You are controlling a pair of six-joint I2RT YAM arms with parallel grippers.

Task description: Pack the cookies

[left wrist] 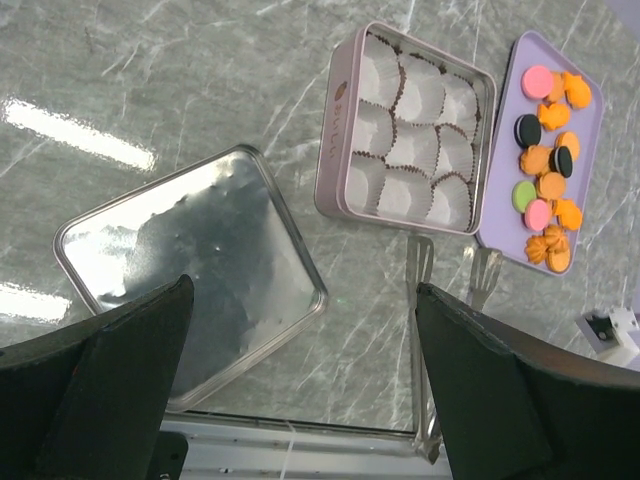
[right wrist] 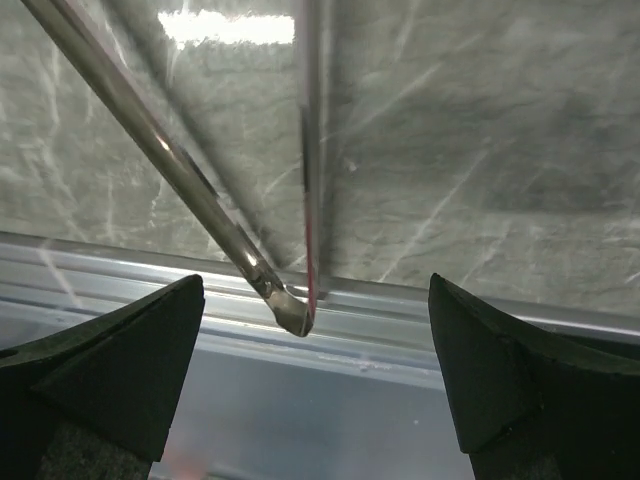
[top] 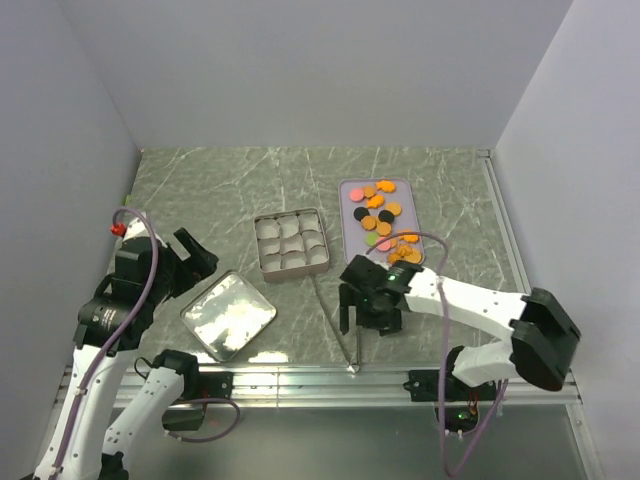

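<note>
The cookies (top: 376, 200) lie on a lavender tray (top: 410, 200) right of centre: mostly orange pieces, with a few pink, green and black discs. In the left wrist view the cookies (left wrist: 550, 185) show on the tray (left wrist: 590, 140) at the upper right. The square tin (top: 290, 271) with paper cups stands left of the tray, also seen as the tin (left wrist: 335, 140). My right gripper (top: 366, 322) hangs open over the metal tongs (top: 338, 335), near their hinge. The tongs (right wrist: 190, 185) lie between the spread fingers of my right gripper (right wrist: 315, 370), untouched. My left gripper (top: 205, 258) is open above the tin's lid.
The tin's silver lid (top: 228, 315) lies flat at the front left; the left wrist view shows the lid (left wrist: 180, 260) under my left gripper (left wrist: 310, 400). The tongs (left wrist: 420, 300) reach the metal rail (top: 300, 380) along the table's near edge. Grey walls close in three sides.
</note>
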